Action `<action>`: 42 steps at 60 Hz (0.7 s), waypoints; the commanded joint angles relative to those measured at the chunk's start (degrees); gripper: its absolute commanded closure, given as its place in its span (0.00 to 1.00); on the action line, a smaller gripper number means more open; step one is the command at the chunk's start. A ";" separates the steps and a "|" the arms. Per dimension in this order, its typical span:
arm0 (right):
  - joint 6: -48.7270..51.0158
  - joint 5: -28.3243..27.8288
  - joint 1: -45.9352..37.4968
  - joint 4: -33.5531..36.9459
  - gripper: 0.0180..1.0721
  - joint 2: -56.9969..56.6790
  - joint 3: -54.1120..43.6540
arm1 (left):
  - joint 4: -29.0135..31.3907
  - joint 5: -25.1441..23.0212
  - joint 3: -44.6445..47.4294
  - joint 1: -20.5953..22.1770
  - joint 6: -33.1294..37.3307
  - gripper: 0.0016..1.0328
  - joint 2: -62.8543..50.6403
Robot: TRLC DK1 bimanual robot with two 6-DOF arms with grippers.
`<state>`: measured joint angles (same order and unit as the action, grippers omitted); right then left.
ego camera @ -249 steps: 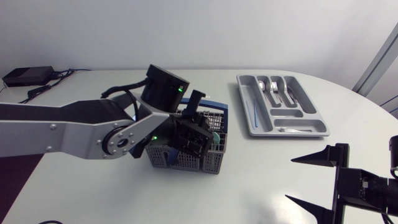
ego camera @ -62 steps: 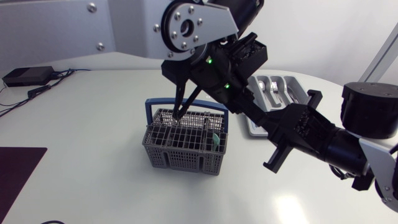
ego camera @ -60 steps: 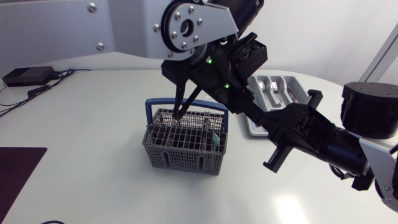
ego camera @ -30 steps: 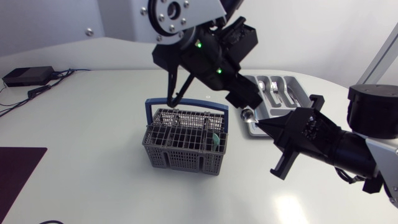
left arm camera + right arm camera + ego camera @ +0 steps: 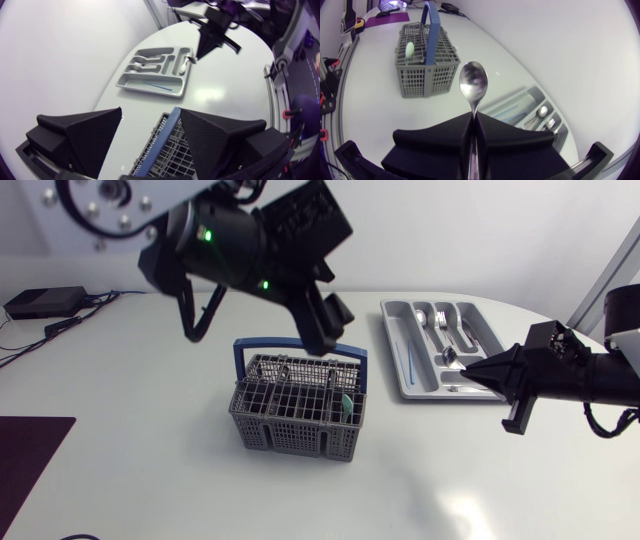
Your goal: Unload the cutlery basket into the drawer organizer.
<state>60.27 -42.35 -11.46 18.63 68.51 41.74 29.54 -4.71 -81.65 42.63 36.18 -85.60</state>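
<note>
The left gripper [image 5: 150,114] hangs released and empty above the basket [image 5: 298,418], a grey plastic lattice with a blue handle [image 5: 433,22]. Over the smooth, moulded grey organizer [image 5: 394,345], the right gripper [image 5: 472,122] is clenched on the thin stem of a shiny steel spoon [image 5: 473,82]. I would lower its rounded bowl level into the compartment beside the other spoons [image 5: 424,317] and only then let go.

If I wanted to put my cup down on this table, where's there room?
Widest bare patch: the table between the cutlery basket and the dark mat; also the strip in front of the basket. Crowded: around the drawer organizer, where the right jaws hold a spoon, and over the basket, under the left arm.
</note>
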 commanded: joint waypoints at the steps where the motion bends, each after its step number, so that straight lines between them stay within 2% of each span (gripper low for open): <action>1: 8.02 -0.98 -2.77 2.64 0.95 7.16 4.23 | -2.21 -0.65 6.85 1.23 10.05 0.09 2.19; 7: 14.88 -0.37 -4.53 7.91 0.95 14.90 9.77 | -2.47 -0.74 10.28 2.72 15.50 0.09 3.07; 21: 26.21 5.43 -6.47 16.87 0.95 30.98 24.27 | -1.85 -1.09 13.80 4.04 25.78 0.10 1.93; 29: 29.20 8.51 -7.26 19.34 0.95 37.75 31.74 | -0.71 -1.62 13.62 4.13 30.00 0.11 0.17; 37: 32.72 11.76 -7.34 25.58 0.95 44.69 40.00 | 1.75 -1.79 11.77 4.04 32.90 0.12 -2.20; 42: 34.74 14.13 -7.26 26.98 0.94 48.21 43.52 | 3.07 -1.88 10.89 4.04 35.10 0.16 -3.61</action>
<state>91.00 -29.65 -18.50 43.59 112.95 82.15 31.48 -5.82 -69.14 46.44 67.46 -87.00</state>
